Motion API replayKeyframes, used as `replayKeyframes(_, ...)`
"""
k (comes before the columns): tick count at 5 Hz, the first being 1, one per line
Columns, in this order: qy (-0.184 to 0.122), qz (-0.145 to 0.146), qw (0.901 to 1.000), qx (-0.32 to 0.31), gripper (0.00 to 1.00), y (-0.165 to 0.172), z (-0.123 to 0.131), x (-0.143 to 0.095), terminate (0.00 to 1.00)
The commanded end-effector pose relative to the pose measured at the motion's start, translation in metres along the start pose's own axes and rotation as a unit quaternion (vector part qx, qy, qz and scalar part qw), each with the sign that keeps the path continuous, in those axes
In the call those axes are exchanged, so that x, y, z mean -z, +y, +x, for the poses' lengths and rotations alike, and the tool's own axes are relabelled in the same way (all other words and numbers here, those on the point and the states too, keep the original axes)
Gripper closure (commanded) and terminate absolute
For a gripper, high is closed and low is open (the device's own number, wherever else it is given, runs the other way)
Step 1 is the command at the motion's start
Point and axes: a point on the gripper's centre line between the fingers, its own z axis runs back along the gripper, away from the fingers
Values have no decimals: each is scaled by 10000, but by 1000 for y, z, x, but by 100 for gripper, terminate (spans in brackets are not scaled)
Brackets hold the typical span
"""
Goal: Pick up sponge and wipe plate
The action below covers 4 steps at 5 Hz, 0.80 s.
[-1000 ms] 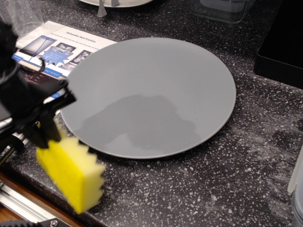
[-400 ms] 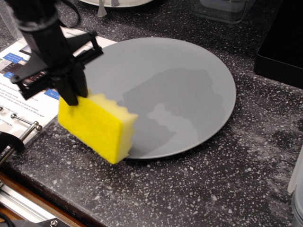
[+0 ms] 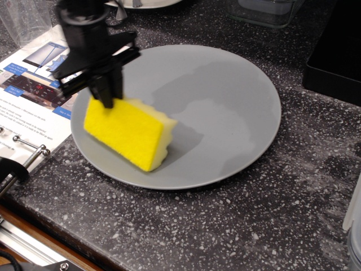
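A yellow sponge (image 3: pixel 128 132) is held clamped at its upper left corner by a black gripper (image 3: pixel 107 97), whose fingers are pressed together on the foam from either side. The sponge is seen over the left part of a large round grey plate (image 3: pixel 225 107), tilted so that its lower right corner points down toward the plate's near edge; whether it is touching the plate surface cannot be told for certain, though a dark shadow is cast on the plate just to its right. A broad flat yellow face is turned toward the camera, and a paler narrow side is shown on the right. The plate is set on a dark speckled counter (image 3: pixel 237 226). A printed leaflet (image 3: pixel 28 79) with blue panels is laid on the counter to the left, its edge tucked just beside the plate's rim. A black box (image 3: pixel 338 51) is seen at the right edge, well apart from the plate, and a clear plastic container (image 3: pixel 265 11) is placed at the top. Part of a white dish (image 3: pixel 146 3) is visible at the top edge, behind the gripper.
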Motion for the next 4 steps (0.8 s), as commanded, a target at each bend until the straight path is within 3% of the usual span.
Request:
replayKeyframes(1, -56, 138, 9981, -596, 100, -57, 17, -15, 0)
replayKeyframes(4, -104, 280, 9894, -1419, 100, -101, 32, 0, 0)
